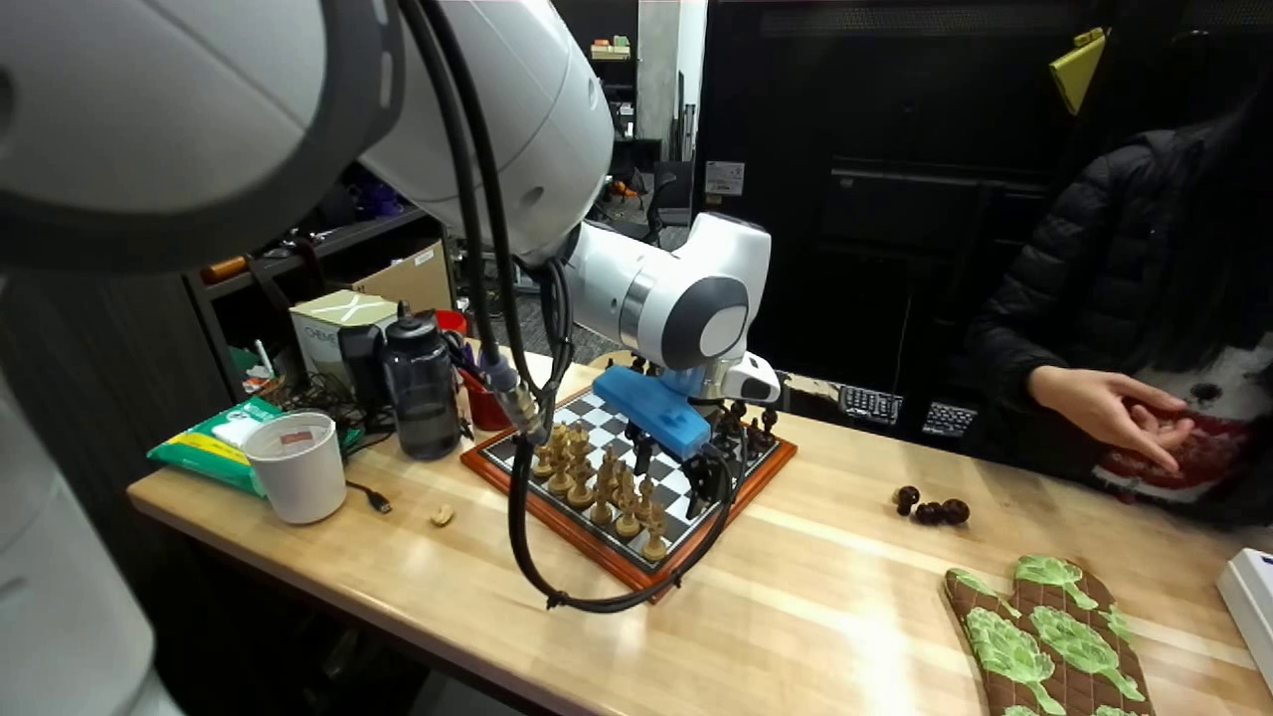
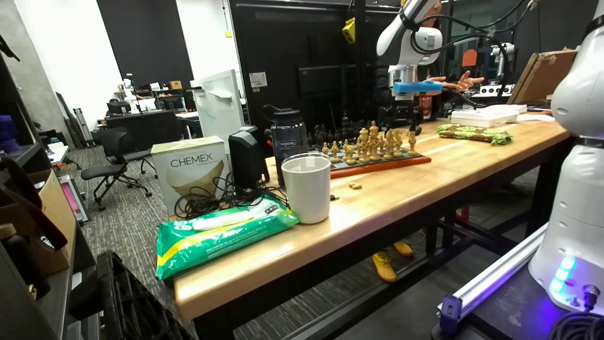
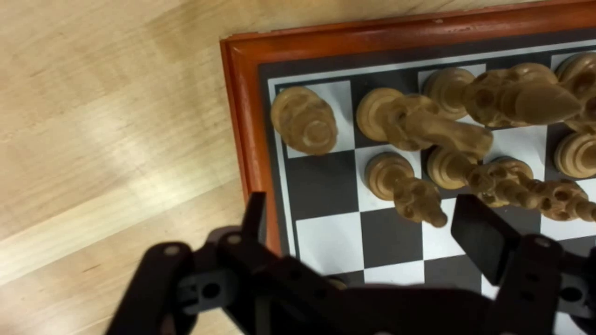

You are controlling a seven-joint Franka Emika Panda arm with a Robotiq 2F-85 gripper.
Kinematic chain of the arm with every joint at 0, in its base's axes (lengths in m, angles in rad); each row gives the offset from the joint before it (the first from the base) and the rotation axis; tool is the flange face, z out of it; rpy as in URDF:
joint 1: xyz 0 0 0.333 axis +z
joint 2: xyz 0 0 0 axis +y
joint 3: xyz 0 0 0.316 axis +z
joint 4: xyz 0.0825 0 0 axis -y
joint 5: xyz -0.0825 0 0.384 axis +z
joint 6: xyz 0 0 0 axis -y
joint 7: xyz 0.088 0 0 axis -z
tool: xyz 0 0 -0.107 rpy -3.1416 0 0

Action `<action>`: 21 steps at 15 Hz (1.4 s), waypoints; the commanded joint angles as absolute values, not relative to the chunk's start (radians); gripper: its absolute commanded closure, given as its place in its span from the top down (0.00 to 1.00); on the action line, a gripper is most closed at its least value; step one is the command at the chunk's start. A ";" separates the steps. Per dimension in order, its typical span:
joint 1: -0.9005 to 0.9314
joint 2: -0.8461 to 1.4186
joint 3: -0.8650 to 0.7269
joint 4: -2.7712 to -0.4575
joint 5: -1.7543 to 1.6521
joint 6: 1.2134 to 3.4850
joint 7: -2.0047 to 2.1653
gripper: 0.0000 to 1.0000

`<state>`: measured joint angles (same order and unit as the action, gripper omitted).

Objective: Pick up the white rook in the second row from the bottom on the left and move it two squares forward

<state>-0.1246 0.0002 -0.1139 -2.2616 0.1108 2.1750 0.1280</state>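
The chessboard with its reddish-brown rim and dark and pale squares shows in all views. A pale piece, apparently a rook, stands in the board's corner in the wrist view. The edge square ahead of it is bare. A pale pawn-like piece stands in the second row, one column in. Another pale piece stands in the edge column's fourth row, mostly hidden by the gripper body, so its kind cannot be told. My gripper is open with nothing between its fingers, above the board's edge; it also shows in an exterior view.
Several pale pieces crowd the near rows; dark pieces stand at the far side. A white cup, a water bottle, a small pale piece, some dark pieces and an oven mitt are on the table.
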 commanded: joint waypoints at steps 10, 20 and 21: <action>-0.123 0.006 -0.116 -2.271 0.145 2.173 0.099 0.15; -0.103 -0.036 -0.098 -2.274 0.114 2.170 0.116 0.06; -0.096 -0.048 -0.091 -2.271 0.105 2.170 0.121 0.06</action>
<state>-0.1127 0.0049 -0.1054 -2.2616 0.1217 2.1747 0.1205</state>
